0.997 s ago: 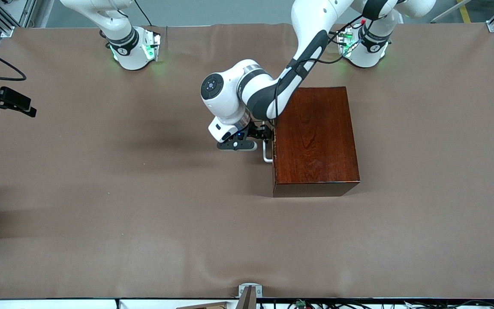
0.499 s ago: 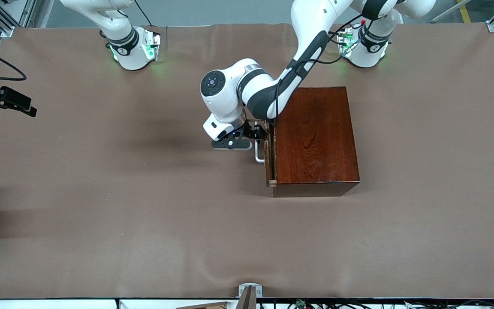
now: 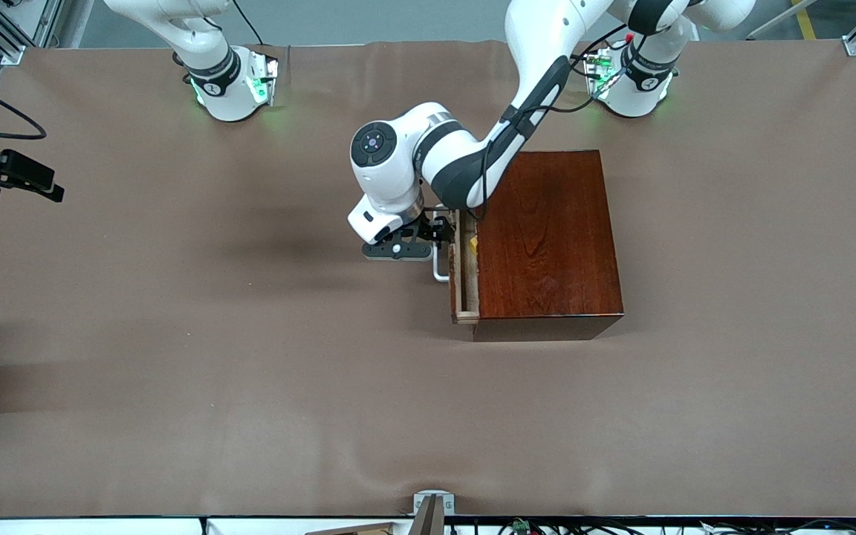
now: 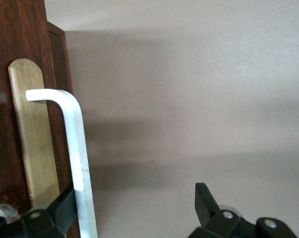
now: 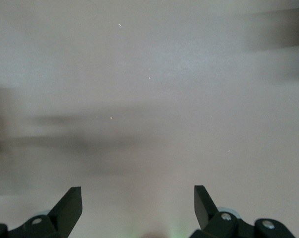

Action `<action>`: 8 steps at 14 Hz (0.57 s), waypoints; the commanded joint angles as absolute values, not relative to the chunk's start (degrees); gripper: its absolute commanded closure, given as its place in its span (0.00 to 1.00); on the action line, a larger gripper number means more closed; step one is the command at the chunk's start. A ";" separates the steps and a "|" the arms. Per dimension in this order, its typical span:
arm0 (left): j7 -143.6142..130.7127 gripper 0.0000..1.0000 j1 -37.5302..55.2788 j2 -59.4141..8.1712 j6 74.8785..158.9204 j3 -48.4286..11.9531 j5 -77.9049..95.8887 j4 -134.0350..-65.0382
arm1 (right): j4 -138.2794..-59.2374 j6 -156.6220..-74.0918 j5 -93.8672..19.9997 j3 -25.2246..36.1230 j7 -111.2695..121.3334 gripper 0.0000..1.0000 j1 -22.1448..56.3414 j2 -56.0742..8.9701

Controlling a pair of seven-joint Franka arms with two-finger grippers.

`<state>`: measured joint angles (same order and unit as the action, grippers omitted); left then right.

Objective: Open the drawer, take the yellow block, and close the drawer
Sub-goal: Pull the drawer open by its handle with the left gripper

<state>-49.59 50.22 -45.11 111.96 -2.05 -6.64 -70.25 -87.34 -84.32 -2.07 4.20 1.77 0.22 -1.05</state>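
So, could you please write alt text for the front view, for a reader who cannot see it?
The left gripper hooks the white handle of the drawer, which stands partly out of a reddish-brown wooden box, showing a sliver of the yellow block inside. The right arm waits at its end of the brown table, its gripper open at the left edge of this view.

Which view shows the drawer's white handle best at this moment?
The left wrist view: the white handle stands close up on the left of the frame, one finger of the open left gripper hooked behind it. The front view shows only a sliver of it on the drawer. The right wrist view shows none.
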 commanded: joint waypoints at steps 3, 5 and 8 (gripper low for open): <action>-49.57 0.00 50.63 -45.53 115.92 -2.46 -3.61 -69.43 | -86.48 -83.41 -1.76 3.60 1.23 0.00 -0.18 -1.05; -49.40 0.00 50.63 -45.79 117.41 -3.25 -3.60 -69.43 | -86.40 -83.50 -1.76 3.60 1.23 0.00 -0.18 -1.14; -49.48 0.00 50.63 -46.23 120.57 -3.69 -1.59 -69.43 | -86.40 -83.41 -1.76 3.60 1.23 0.00 -0.09 -1.06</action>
<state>-49.56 50.30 -45.27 117.27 -2.77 -4.37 -70.53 -87.34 -84.28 -2.07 4.15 1.77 0.23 -1.05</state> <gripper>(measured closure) 0.000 0.000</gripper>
